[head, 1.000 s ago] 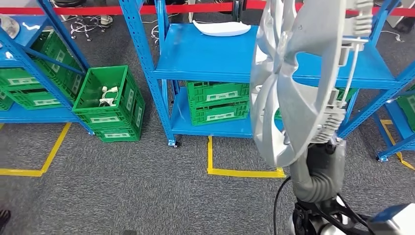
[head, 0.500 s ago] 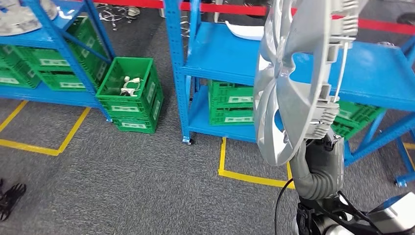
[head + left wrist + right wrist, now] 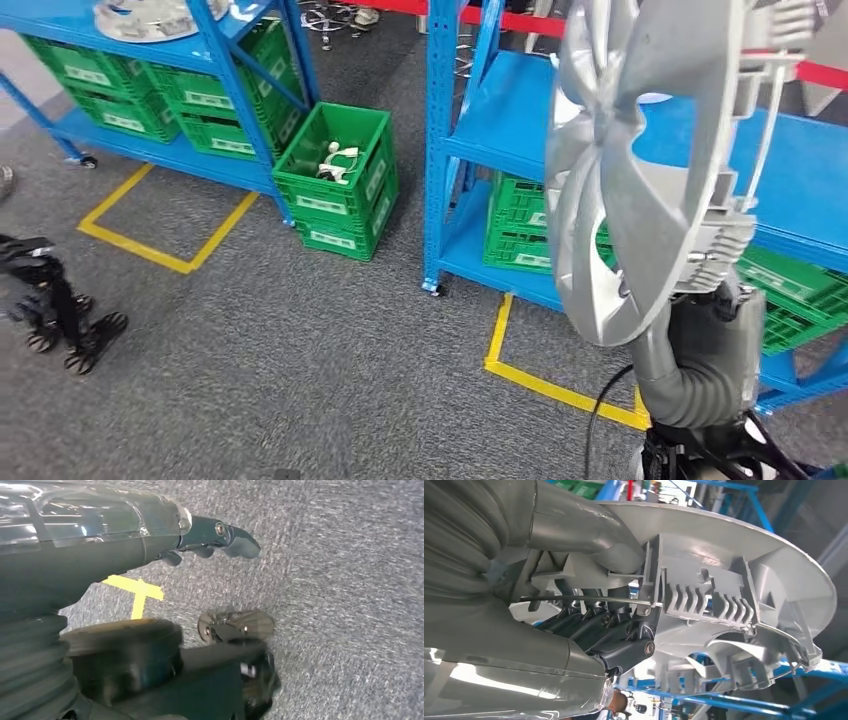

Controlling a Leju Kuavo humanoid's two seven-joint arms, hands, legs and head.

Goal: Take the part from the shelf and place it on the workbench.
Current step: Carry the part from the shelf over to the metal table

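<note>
Silver part upright; wrist view: right robot hand grips rim.

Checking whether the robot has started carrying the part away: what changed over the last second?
The whole head view has swung: shelves and the green crate slid across the picture, so the camera turned, not the things. The right hand still grips the silver wheel cover, upright as before.

You see the silver wheel cover held upright, edge-on, atop the right arm, before blue shelving; a green crate sits on grey carpet.
</note>
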